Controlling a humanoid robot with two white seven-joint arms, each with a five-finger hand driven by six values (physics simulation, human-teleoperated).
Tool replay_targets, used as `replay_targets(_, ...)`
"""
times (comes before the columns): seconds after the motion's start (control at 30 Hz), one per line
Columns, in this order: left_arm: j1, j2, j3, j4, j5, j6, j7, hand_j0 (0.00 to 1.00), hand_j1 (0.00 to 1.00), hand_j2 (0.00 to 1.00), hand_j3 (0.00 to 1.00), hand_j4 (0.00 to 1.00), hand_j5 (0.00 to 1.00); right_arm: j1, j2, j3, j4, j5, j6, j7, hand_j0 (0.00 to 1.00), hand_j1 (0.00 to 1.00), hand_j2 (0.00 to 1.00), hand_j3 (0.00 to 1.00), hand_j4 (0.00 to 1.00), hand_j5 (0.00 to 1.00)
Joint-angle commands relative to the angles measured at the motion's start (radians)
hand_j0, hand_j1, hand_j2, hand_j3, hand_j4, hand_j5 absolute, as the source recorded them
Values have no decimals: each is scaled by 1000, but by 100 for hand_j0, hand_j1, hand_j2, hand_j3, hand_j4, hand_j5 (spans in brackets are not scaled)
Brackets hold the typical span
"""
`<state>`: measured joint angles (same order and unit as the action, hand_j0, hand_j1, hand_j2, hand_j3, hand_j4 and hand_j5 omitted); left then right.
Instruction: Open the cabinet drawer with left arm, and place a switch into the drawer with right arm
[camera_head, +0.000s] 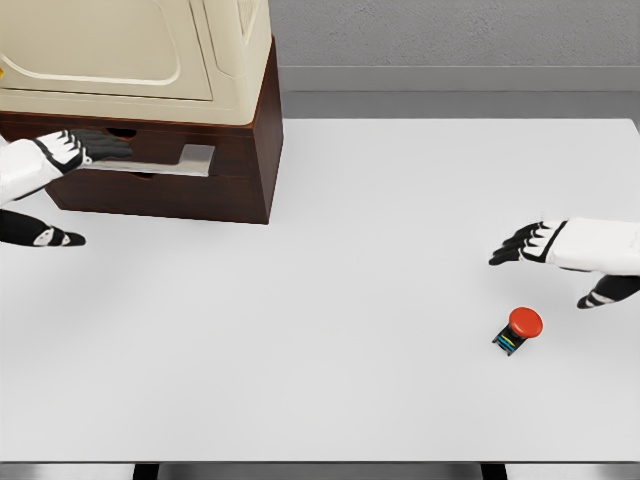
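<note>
White table (300, 300) fills most of the head view, its near edge running along the bottom of the picture. Closest to the camera, in the lower right part of the table, lies the switch (518, 331): a round red button on a small dark base with coloured stripes, tipped on its side. Just above and to the right of it hovers the right robot hand (530, 243), its white arm entering from the right edge. Its dark fingers (512, 246) are loosely spread and point left, and the thumb hangs down separately; it grasps nothing and is apart from the switch.

At the far left of the table stands a dark brown wooden cabinet (250, 170) with two drawers, one above the other. A cream-coloured appliance (150, 50) sits on top of it. The upper drawer (150, 150) carries a pale flat handle (185, 160). The left robot hand (85, 148), coming in from the left edge, hovers in front of that drawer front with its fingers stretched out toward the handle, not clenched; whether it hooks the handle cannot be told. Both drawers look shut. A grey wall runs behind the table.
</note>
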<state>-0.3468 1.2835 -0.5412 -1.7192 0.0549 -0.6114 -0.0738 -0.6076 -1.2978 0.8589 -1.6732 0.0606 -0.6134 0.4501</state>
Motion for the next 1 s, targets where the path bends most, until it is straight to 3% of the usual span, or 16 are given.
replay_targets(0.0, 2, -9, 1, -19, -9, 1, -29, 100, 100, 100, 100, 100, 100, 5, -5, -1, -5, -7, 3, 2, 100, 100, 100, 100, 100, 100)
replay_targets(0.27, 0, -9, 0, -39, -18, 1, -34, 100, 100, 100, 100, 100, 100, 78, 45, 0, -5, -7, 3, 16, 100, 100, 100, 100, 100, 100)
replay_targets(0.3, -44, -10, -34, -43, -17, 1, -34, 100, 100, 100, 100, 100, 100, 81, 46, 0, -5, -7, 3, 16, 100, 100, 100, 100, 100, 100)
replay_targets(0.37, -280, -13, -308, -43, -15, 1, -34, 100, 100, 100, 100, 100, 100, 77, 48, -1, -5, -7, 3, 16, 100, 100, 100, 100, 100, 100)
replay_targets(0.4, -296, -13, -329, -42, -13, 1, -32, 100, 100, 100, 100, 100, 100, 78, 48, -1, -5, -7, 3, 16, 100, 100, 100, 100, 100, 100)
replay_targets(0.83, -285, 7, -325, -42, -1, 1, -32, 100, 100, 100, 100, 100, 100, 95, 87, 0, -5, -7, 3, 16, 100, 100, 100, 100, 100, 100)
replay_targets(0.97, -290, 71, -329, -42, 92, 1, -32, 100, 100, 100, 100, 100, 100, 100, 87, 0, -5, -7, 3, 18, 100, 100, 100, 100, 100, 100)
